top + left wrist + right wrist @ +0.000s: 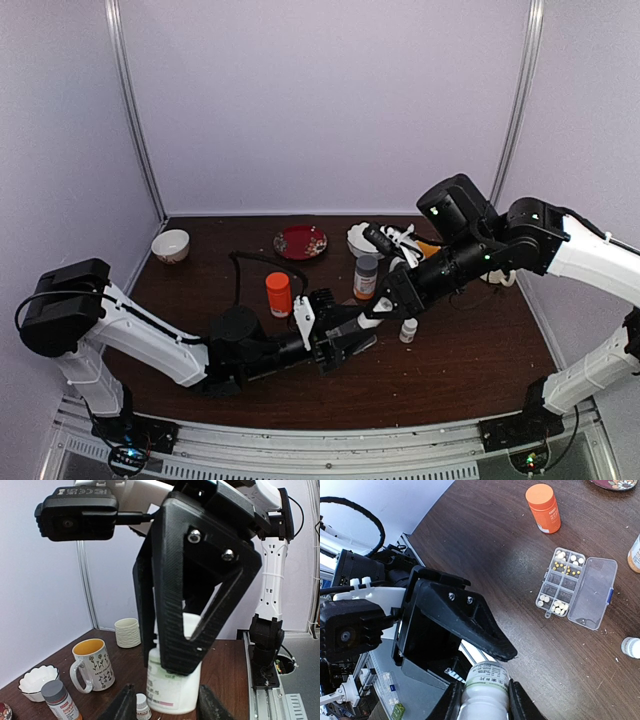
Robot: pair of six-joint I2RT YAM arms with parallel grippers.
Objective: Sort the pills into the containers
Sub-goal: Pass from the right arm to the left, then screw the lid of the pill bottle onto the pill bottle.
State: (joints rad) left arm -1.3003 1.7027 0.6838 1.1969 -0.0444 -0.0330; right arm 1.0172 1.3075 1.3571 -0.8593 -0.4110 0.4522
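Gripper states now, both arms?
Left gripper: open, jaws straddling the white bottle, not yet gripping.
Right gripper: shut on the white bottle.

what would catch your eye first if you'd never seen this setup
The two grippers sit nose to nose above mid-table: the right gripper clamps a white bottle, with the left gripper straddling it. Below, on the dark table, lies the open pill box, some cells holding pale pills, with an orange bottle near it.
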